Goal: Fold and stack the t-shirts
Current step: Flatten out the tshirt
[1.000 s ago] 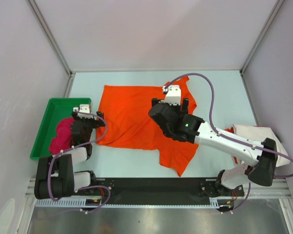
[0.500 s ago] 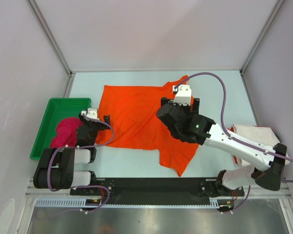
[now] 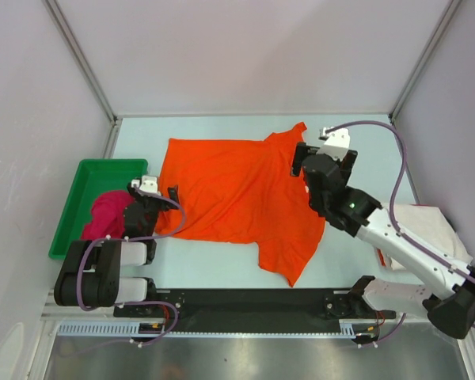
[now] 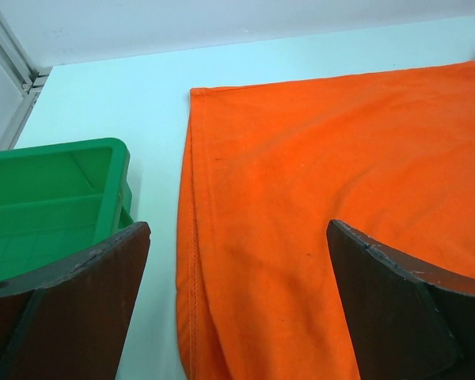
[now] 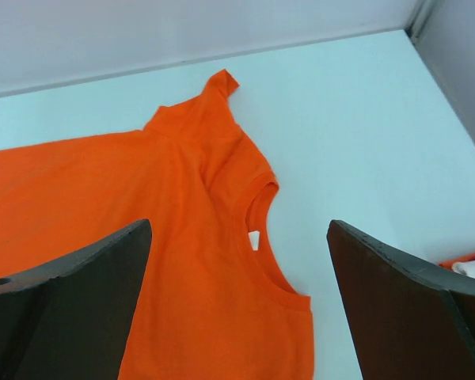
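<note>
My left claw [image 4: 237, 305] gapes wide and holds nothing, low by the left hem of the orange t-shirt [image 3: 237, 190], which is spread across the middle of the bench [image 3: 206, 131]. My right claw [image 5: 237, 305] is just as wide and empty, above the collar on the shirt's right side. The magenta t-shirt [image 3: 101, 215] lies crumpled in the green tray [image 3: 87, 168] at left. The off-white t-shirt [image 3: 427, 222] lies at near right.

My left arm [image 3: 95, 277] and right arm [image 3: 404, 247] look alike: black joints, white links, a looping purple cable [image 3: 378, 123], a white wrist camera [image 3: 336, 142] and dark brown fingers [image 4: 396, 309].
</note>
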Robot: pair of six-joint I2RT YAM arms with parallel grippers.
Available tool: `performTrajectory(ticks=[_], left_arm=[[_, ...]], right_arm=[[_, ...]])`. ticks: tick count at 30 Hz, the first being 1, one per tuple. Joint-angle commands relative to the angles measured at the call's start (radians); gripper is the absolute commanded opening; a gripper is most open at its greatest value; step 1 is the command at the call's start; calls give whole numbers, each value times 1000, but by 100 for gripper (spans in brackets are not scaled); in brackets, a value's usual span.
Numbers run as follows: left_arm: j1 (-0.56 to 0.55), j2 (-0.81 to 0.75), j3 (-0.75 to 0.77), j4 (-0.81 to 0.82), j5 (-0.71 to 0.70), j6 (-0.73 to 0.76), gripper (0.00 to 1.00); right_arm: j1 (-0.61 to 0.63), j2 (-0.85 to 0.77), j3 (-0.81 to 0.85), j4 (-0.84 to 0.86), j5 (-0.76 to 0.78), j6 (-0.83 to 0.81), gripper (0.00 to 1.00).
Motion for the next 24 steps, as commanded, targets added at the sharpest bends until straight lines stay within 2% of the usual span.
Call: performTrajectory(ticks=[1, 8, 16, 24], left_arm=[[-4, 1, -2, 61, 8, 7, 100], [-4, 0, -2, 61, 8, 6, 100], [-4, 1, -2, 61, 10, 7, 100], [-4, 3, 4, 51, -3, 4, 100]], right_arm=[[-3, -37, -96, 232, -87, -38, 100], [-1, 41, -6, 80, -122, -36, 100], [-60, -71, -36, 53, -141, -76, 100], [-78, -52, -61, 42, -154, -119, 100]])
